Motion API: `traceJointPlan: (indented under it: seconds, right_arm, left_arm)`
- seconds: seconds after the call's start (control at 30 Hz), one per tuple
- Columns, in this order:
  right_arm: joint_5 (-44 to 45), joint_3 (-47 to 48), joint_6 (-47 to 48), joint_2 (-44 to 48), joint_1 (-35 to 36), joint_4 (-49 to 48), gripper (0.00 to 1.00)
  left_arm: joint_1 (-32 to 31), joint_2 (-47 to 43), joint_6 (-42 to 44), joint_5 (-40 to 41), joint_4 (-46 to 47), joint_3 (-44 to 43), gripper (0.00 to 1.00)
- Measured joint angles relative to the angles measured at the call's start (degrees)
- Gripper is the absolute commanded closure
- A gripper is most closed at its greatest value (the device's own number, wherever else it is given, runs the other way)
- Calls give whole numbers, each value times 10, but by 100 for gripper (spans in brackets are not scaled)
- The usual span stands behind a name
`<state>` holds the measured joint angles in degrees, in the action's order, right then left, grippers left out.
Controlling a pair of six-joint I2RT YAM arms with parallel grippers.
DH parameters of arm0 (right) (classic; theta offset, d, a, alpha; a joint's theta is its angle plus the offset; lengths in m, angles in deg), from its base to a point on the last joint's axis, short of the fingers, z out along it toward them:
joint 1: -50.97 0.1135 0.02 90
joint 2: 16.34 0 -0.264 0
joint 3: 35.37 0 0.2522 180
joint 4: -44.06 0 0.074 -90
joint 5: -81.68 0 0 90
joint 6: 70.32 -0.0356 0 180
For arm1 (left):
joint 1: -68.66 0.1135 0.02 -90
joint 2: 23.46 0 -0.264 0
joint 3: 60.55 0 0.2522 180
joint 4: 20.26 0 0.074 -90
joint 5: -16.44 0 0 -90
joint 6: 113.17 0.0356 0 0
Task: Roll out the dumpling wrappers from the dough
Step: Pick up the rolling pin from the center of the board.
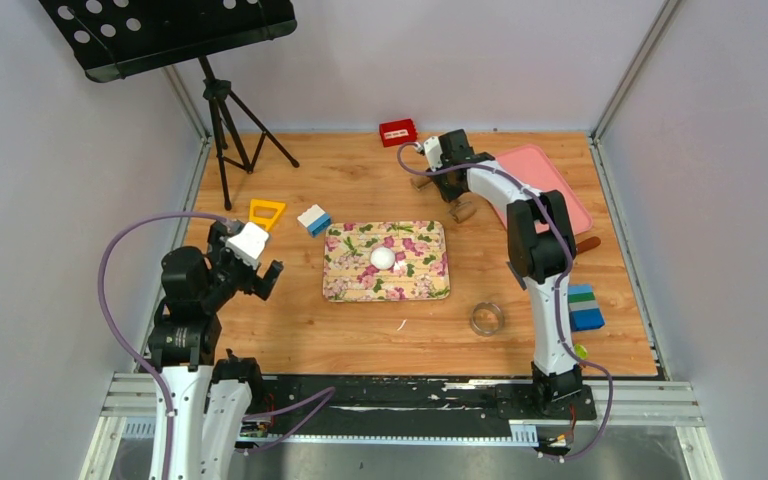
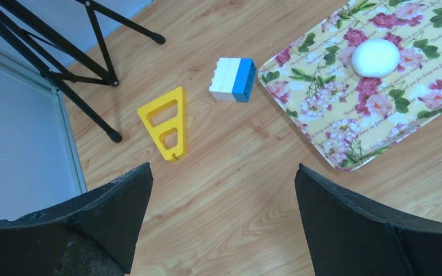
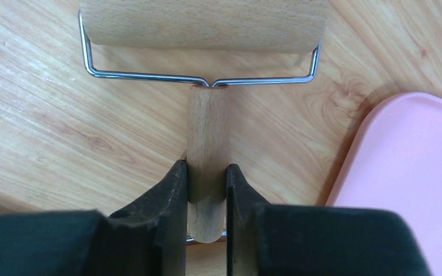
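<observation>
The right end effector [image 3: 207, 172] clamps the pastry roller handle [image 3: 207, 123]; the left end effector [image 2: 223, 172] is apart. The dough [image 1: 383, 257] is an unrolled ball on the floral tray [image 1: 340, 285].

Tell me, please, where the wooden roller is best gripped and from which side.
Grip the straight round handle from above, jaws on its two sides. The roller's drum looks too wide, its wire frame too thin. The right jaws hold it so now.
</observation>
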<state>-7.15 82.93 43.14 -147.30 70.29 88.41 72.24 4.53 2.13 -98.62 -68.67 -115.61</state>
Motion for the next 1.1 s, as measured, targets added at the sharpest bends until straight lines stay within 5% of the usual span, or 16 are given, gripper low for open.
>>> traceJointPlan:
  seconds: [0.3,0.6,0.87,1.1]
  right_arm:
    - [14,-63,22,79,0,1,100]
    - [16,-178,89,384,26,-29,100]
    - [-74,-412,195,700,203,-43,100]
    - [-186,-489,292,841,204,22,100]
  left_arm:
    - [2,138,3,-7,-43,-136,0]
    - [-8,264,-17,-73,-86,-386,0]
    - [-164,342,-90,-119,-68,-522,0]
    - [-204,425,-178,-201,-40,-556,0]
